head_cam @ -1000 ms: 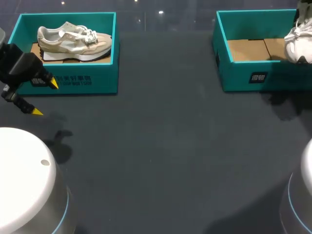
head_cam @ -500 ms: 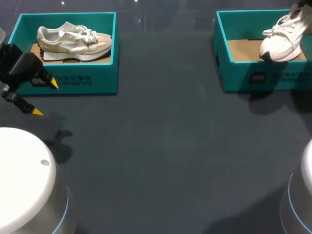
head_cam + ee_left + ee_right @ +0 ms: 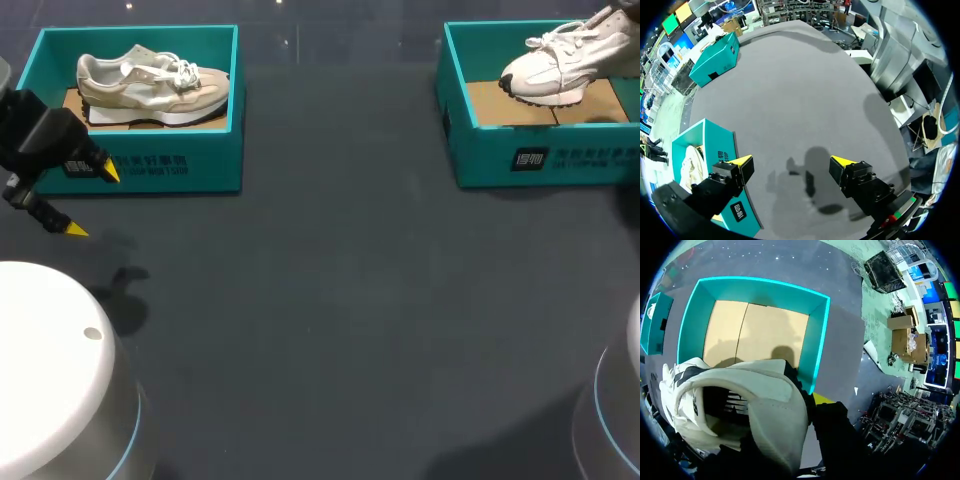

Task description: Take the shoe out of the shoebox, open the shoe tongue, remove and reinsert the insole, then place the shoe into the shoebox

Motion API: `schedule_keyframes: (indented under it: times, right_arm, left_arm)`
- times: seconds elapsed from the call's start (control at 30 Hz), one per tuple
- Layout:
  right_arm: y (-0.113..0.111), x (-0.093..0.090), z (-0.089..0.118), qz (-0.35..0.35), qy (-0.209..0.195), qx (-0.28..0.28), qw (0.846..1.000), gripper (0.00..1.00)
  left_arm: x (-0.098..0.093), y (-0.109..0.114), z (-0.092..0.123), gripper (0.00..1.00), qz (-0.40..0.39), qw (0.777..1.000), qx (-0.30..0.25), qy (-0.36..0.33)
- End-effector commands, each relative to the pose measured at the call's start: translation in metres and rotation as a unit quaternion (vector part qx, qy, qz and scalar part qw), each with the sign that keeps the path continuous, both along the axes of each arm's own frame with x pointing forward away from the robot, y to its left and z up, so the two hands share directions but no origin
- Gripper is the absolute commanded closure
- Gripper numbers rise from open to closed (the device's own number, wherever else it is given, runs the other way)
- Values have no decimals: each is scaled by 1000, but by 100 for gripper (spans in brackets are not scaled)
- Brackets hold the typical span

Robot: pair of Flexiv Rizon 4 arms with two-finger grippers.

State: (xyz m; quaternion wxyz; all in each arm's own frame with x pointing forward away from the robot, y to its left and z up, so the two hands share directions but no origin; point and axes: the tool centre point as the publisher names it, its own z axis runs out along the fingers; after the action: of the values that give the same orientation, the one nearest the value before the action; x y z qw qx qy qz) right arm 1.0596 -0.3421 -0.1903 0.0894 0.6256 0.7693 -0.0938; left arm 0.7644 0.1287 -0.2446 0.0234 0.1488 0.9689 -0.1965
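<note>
Now white shoe (image 3: 555, 62) hangs above right shoebox (image 3: 540, 160).

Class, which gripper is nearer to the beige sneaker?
Left. The left gripper is by the front of the shoebox holding the beige sneaker; the right gripper is across the table, gripping the white sneaker.

white lace-up sneaker (image 3: 555, 68) with a dark outsole, hanging tilted over the brown floor of the open teal cardboard shoebox (image 3: 480, 155) at the right; toe low and pointing left, heel raised; a beige sneaker (image 3: 150, 85) rests on its sole inside the second teal shoebox (image 3: 215, 170) at the left, toe pointing right
</note>
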Motion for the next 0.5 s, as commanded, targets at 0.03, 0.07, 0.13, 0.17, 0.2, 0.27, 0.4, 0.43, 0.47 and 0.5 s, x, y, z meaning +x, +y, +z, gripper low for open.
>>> schedule_keyframes:
  times: [0.03, 0.07, 0.13, 0.17, 0.2, 0.27, 0.4, 0.43, 0.47, 0.5]
  right_arm:
    - [1, -8, 1, 3, -10, 0, 1000, 100]
    - [1, -8, 1, 3, -10, 0, 1000, 100]
    - [1, -8, 1, 3, -10, 0, 1000, 100]
    - [1, -8, 1, 3, -10, 0, 1000, 100]
    - [1, -8, 1, 3, -10, 0, 1000, 100]
    - [1, -8, 1, 3, -10, 0, 1000, 100]
    - [0, -13, -11, -49, -33, 21, 998, 100]
    - [-1, -15, -14, -56, -35, 27, 997, 100]
    - [-2, -16, -17, -72, -38, 23, 996, 100]
    - [-3, -18, -19, -82, -44, 37, 995, 100]
  left_arm:
    - [0, 0, 0, 0, 0, 1000, 1, 0]
    - [0, 0, 0, 0, 0, 1000, 1, 0]
    - [0, 0, 0, 0, 0, 1000, 1, 0]
    - [0, 0, 0, 0, 0, 1000, 1, 0]
    - [0, 0, 0, 0, 0, 1000, 1, 0]
    - [0, 0, 0, 0, 0, 1000, 1, 0]
    - [0, 0, 0, 0, 0, 1000, 1, 0]
    - [0, 0, 0, 0, 0, 1000, 1, 0]
    - [0, 0, 0, 0, 0, 1000, 1, 0]
    - [0, 0, 0, 0, 0, 1000, 1, 0]
